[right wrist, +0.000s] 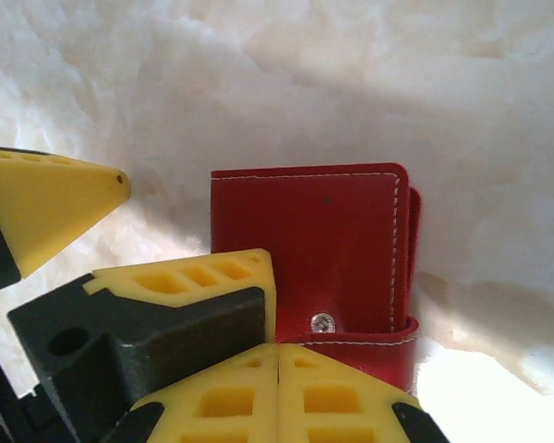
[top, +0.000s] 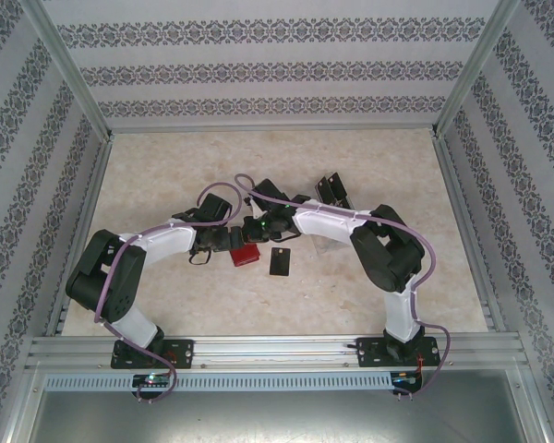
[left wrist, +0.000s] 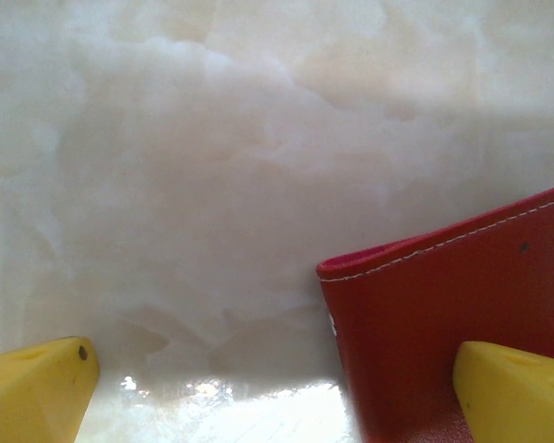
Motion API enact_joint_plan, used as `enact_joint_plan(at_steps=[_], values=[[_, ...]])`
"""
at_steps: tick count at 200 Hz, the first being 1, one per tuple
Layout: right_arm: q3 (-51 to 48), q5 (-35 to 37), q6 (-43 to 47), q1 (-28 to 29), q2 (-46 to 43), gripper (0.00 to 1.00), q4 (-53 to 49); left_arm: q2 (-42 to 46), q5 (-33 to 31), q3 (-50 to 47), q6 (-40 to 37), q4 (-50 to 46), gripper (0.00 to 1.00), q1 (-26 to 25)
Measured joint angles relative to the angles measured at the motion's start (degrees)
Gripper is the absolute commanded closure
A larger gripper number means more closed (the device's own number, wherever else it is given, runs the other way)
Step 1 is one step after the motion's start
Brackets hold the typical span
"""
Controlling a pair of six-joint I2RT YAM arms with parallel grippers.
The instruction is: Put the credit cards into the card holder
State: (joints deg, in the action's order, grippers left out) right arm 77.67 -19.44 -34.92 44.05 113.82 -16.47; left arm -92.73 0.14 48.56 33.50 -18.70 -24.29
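Red leatherette w/ white stitching (right wrist: 305, 175): the card holder (top: 246, 256) lay folded on the table (top: 166, 166), mid-workspace, btwn the two wrists. In the R wrist view a small metal snap (right wrist: 323, 322) sat on its strap at the near edge. Any mark on the snap was too small to read.

L gripper (left wrist: 273, 369) was spread wide, holding nothing. One yellow fingertip (left wrist: 512, 388) hung over the holder's corner, the other over bare tabletop. Couldn't tell if it touched the holder.

R gripper (right wrist: 277, 378) was clamped fully together, pads meeting on a seam right at the holder's strap edge, just beside the snap. Nothing showed btwn the pads, and whether they nipped any red material couldn't be told.

One black credit card (top: 281, 262) lay flat just R of the holder, apart from it, its print too small to read. Other black cards (top: 333, 189) stood tilted farther back, near the R arm.

Surface: glossy cream marble-look top w/ cloudy veining and a bright glare patch near the L fingers. Room: three walls in white wallpaper (top: 277, 69) w/ grey ornamental bands, alu posts at the corners, and an alu rail (top: 277, 346) along the near edge carrying both arm bases.
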Motion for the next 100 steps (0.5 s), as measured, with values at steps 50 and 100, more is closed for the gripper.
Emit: enact_joint_plan(at_steps=[50,100], values=[[-0.20,-0.33,-1.40,-0.09,1.86,1.00,1.68,0.00,-0.04,0.00,0.81,-0.07,0.00,0.04],[-0.68,-0.39,-1.84,-0.33,2.99,1.00,3.10,1.44,-0.04,0.00,1.55,-1.27,0.00,0.04]])
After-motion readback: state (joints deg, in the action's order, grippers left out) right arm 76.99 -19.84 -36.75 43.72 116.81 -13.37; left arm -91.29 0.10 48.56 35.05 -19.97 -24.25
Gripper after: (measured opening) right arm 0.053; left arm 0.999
